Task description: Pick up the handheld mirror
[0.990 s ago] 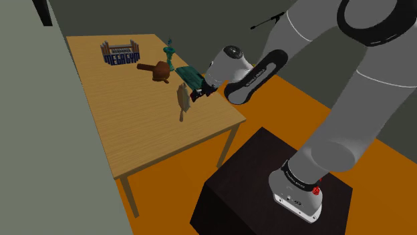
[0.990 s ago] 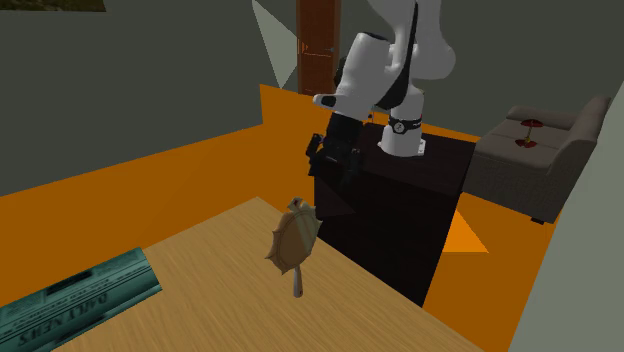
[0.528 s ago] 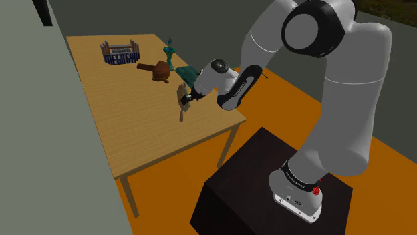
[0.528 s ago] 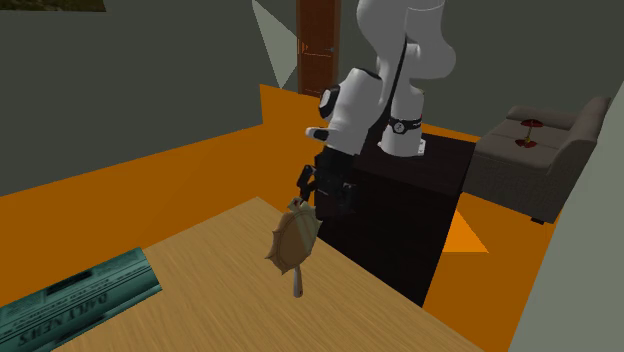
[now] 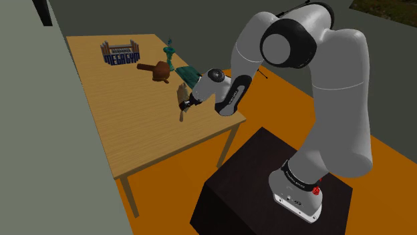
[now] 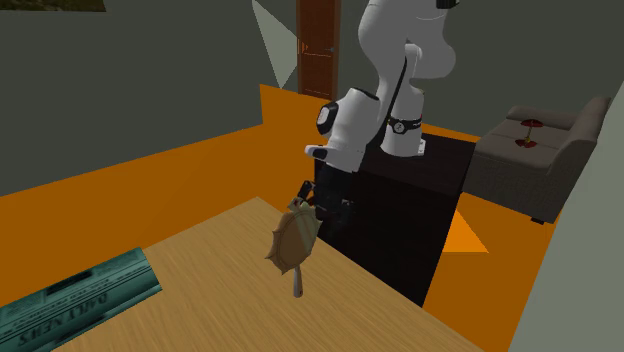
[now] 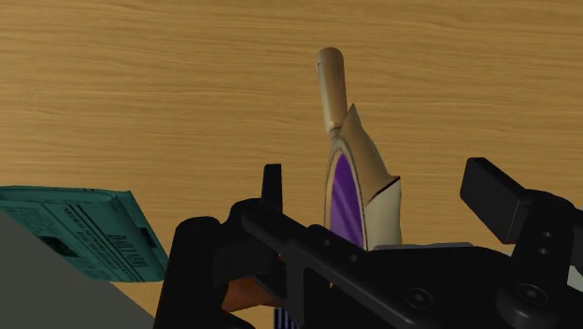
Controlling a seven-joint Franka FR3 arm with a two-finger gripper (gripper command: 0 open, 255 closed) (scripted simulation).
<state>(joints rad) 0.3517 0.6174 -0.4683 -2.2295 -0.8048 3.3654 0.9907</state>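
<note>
Tan handheld mirror sits between the end effector's wide-spread fingers, touching neither.

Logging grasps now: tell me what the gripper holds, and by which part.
Nothing is held. The gripper is open, its fingers either side of the head of the handheld mirror, without touching it.

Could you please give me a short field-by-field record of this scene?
target: tan handheld mirror, purple glass, on the wooden table
claw: open, one finger on either side of the mirror's head, neither touching it
handle: points away from the claw
nearby: teal newspaper, apart from the mirror
grasp: not yet made
</note>
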